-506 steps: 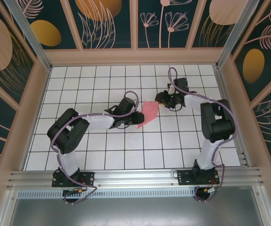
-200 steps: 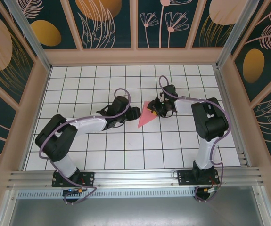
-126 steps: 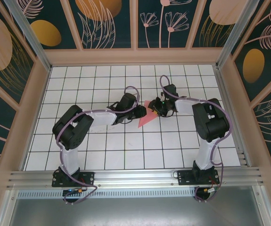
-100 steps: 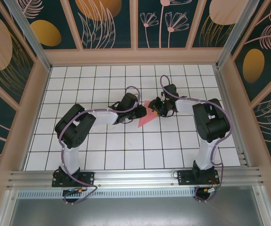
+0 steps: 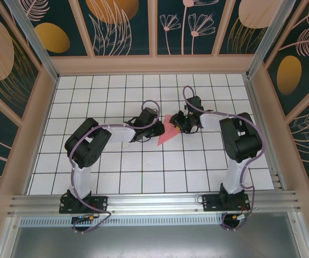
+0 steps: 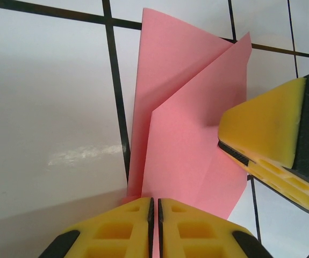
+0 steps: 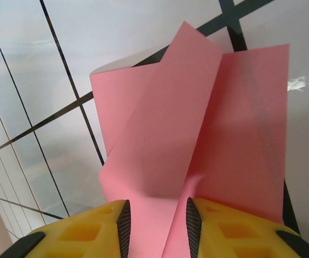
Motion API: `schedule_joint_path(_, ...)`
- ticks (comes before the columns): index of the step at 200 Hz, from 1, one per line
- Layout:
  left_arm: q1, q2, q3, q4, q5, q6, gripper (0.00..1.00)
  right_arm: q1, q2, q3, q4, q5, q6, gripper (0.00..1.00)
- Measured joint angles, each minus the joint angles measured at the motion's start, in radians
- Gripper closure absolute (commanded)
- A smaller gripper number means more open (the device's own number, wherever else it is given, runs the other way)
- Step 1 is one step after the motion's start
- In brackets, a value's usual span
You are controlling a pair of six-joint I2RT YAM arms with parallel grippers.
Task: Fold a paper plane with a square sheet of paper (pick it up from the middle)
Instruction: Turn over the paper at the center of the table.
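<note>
The folded pink paper plane [image 5: 166, 130] sits mid-table between both grippers: left gripper [image 6: 154, 228] is pinched tight on one edge, right gripper [image 7: 155, 228] is still part open at the opposite side.

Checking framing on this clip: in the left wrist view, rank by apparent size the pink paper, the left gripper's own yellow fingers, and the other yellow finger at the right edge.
1. Pink paper, largest.
2. and 3. Left gripper fingers and the other yellow finger: both cropped and near the lens, so unranked.
</note>
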Motion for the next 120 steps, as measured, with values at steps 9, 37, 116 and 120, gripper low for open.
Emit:
schedule_joint_path(9,0.000,0.000,0.000,0.000,0.000,0.000,0.86,0.000,0.000,0.000,0.000,-0.005,0.000,0.67)
schedule_joint_path(37,0.000,0.002,0.000,-0.001,0.000,0.000,0.86,0.000,0.005,0.000,0.003,-0.035,0.000,0.70)
schedule_joint_path(116,0.021,-0.034,-0.039,-0.008,-0.011,-0.005,0.73,0.015,0.015,-0.007,0.042,-0.138,-0.043,0.95)
schedule_joint_path(120,0.024,-0.046,-0.048,-0.009,-0.014,-0.005,0.71,0.015,0.015,-0.010,0.044,-0.138,-0.048,0.96)
